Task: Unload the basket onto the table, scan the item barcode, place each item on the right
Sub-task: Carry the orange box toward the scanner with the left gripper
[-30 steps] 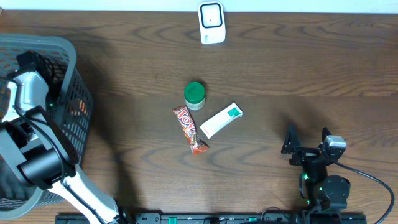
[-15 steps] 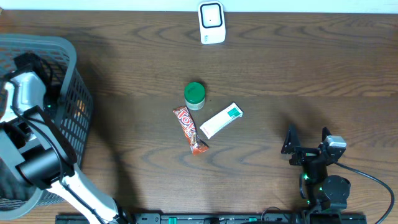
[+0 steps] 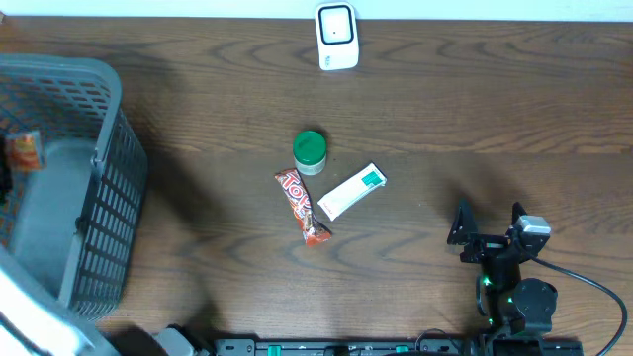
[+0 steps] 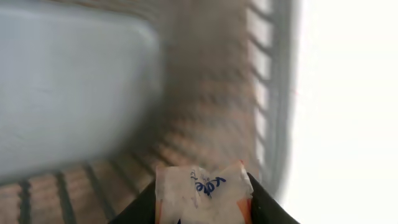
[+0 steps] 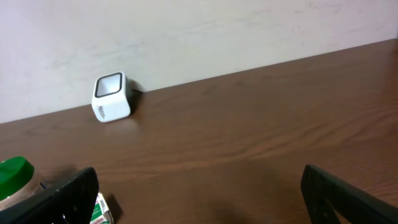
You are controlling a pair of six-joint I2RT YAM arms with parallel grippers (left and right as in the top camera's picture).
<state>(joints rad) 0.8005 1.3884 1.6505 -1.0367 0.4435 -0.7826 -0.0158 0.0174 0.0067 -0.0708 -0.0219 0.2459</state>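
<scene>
Packet (image 4: 202, 191), white with orange edges, is grasped in my left gripper (image 4: 202, 210) over the grey basket (image 3: 109, 148) at the frame's far left. My right gripper (image 5: 198, 190) hangs released. The pick looks done. Next I'd carry the packet to the white scanner (image 3: 336, 37), barcode facing it.

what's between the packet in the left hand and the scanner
The packet in the left hand is over the basket, so the basket's right wall lies between it and the scanner; whether it is above the rim I cannot tell. Beyond the wall, the jar, candy bar and tube lie off that line.
</scene>
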